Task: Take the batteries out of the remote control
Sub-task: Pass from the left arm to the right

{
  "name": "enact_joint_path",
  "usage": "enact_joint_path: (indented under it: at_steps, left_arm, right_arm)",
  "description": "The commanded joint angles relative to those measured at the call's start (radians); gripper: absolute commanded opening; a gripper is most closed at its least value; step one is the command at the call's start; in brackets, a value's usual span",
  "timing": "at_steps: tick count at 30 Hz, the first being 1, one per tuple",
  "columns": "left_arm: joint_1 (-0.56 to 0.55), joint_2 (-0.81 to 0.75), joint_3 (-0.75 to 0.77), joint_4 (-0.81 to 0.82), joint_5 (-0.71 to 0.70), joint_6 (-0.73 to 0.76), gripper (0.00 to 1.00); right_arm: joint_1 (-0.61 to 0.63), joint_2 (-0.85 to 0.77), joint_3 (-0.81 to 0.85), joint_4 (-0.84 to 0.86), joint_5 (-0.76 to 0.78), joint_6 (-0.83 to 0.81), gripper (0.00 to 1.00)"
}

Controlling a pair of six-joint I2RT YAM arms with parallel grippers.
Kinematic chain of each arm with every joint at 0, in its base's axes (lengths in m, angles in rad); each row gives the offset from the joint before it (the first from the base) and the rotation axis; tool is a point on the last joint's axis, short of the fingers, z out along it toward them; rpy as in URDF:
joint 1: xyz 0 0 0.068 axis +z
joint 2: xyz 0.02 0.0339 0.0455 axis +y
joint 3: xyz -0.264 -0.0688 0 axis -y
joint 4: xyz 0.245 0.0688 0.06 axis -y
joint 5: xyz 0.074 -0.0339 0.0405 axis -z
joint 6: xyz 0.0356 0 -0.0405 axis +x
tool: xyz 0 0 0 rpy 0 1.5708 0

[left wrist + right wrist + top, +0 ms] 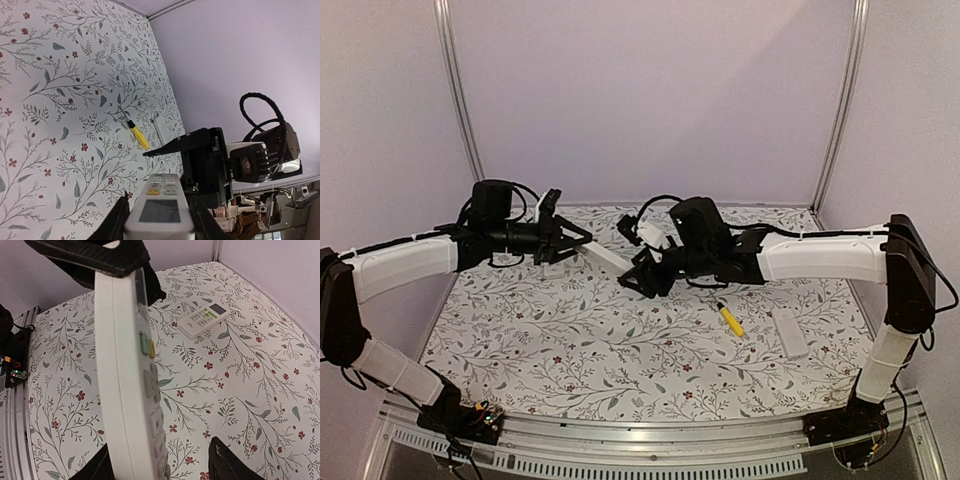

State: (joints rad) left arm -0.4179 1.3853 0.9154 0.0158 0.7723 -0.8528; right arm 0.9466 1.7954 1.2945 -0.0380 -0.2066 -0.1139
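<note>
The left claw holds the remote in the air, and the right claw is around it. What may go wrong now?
The remote sits off-centre in the open right claw, close to one side; closing may twist it in the left claw. It hangs above the table, so a slip would drop it.

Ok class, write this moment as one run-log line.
left gripper: shut on remote control | right gripper: open, straddling its other end | batteries: none visible | yellow tool: on table
</note>
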Motion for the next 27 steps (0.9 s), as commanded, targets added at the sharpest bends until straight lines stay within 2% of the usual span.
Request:
enact_joint_path:
  at_steps: [1,9,13,17,18,20,24,27]
  left_arm:
    - [0.007,-0.029,0.033,-0.013,0.022,0.031,0.12]
    - [0.007,-0.031,0.035,-0.046,0.029,0.029,0.11]
    - [0.008,-0.028,0.036,-0.049,0.032,0.028,0.12]
    - [0.008,-0.025,0.036,-0.057,0.027,0.034,0.20]
    - [0.008,-0.025,0.036,-0.057,0.023,0.037,0.25]
    - [0.007,-0.026,0.036,-0.056,0.015,0.045,0.45]
    - [0.011,-0.040,0.045,-0.056,-0.001,0.093,0.82]
    - [0.023,-0.063,0.070,-0.111,-0.047,0.209,0.93]
  right_arm:
    - [-0.005,0.019,0.038,0.007,-0.025,-0.001,0.56]
    - [-0.004,0.019,0.036,0.016,-0.056,-0.004,0.37]
    - [-0.004,0.014,0.030,0.024,-0.076,-0.006,0.23]
    - [-0.006,0.002,0.027,0.030,-0.098,0.001,0.08]
    - [-0.008,-0.004,0.025,0.030,-0.105,0.003,0.05]
    - [-0.018,-0.016,0.016,0.050,-0.128,0.019,0.00]
    - [-0.059,-0.053,-0.024,0.100,-0.205,0.066,0.00]
    - [-0.092,-0.076,-0.059,0.123,-0.266,0.104,0.00]
